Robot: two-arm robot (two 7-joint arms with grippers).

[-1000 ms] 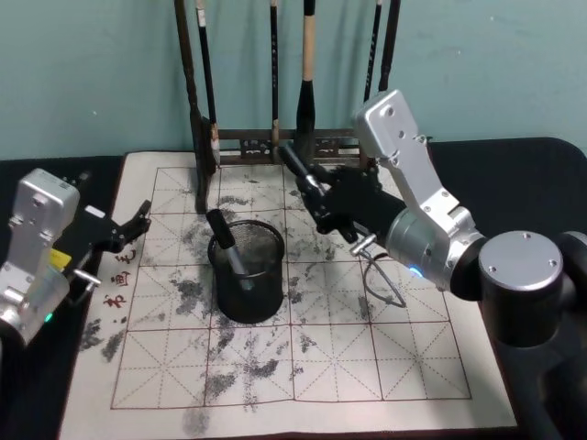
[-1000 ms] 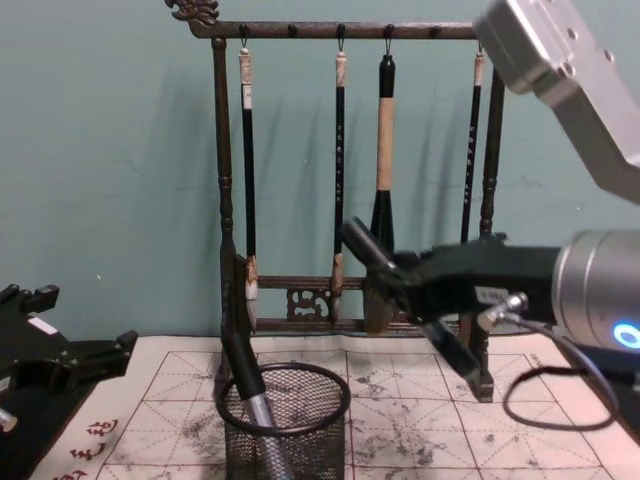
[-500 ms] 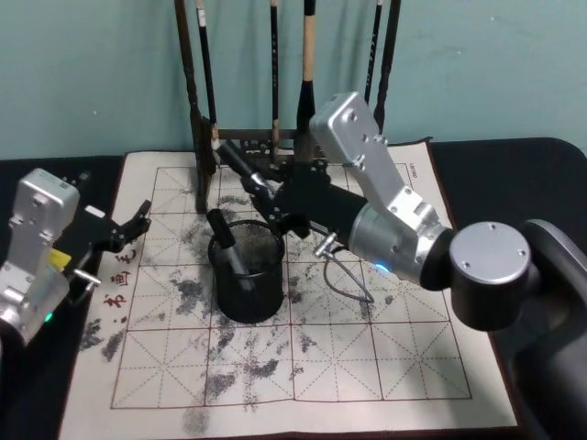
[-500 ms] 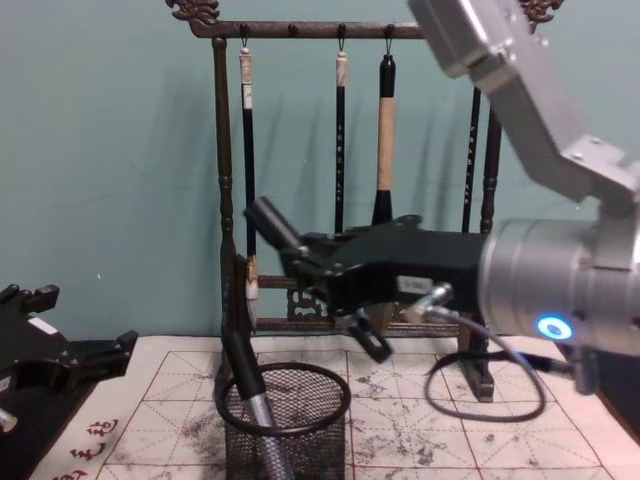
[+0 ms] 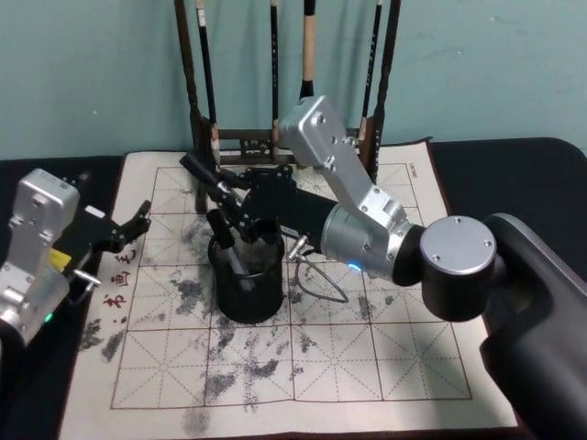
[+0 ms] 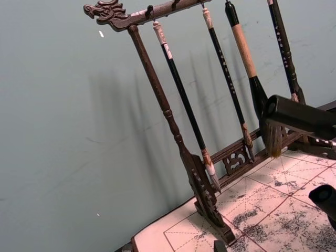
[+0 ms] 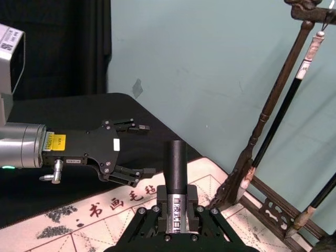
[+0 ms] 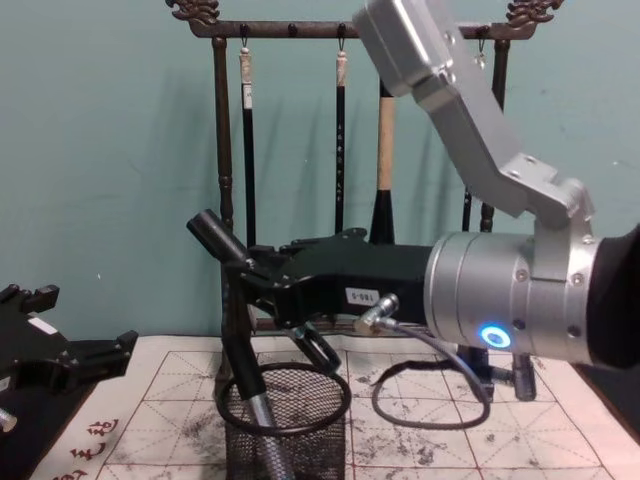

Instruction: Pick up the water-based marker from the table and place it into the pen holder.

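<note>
Marker (image 8: 222,247) sits clamped in the right end effector (image 8: 262,283), tilted, its long axis slanting up and away from the pen holder (image 8: 286,425), just above the holder's rim. A pen already leans inside the holder. Left end effector (image 5: 128,227) hangs parked well to the holder's left, fingers spread, holding nothing.

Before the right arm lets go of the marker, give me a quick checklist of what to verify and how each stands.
1. Right gripper clamped on the marker: ok.
2. Marker above the pen holder: ok, its lower end hangs over the rim.
3. Marker upright for a straight drop: not ok, it is steeply tilted.
4. Room inside the cup: ok, one pen leans at its left wall.
5. Left gripper clear of the cup: ok, open off to the left.
</note>
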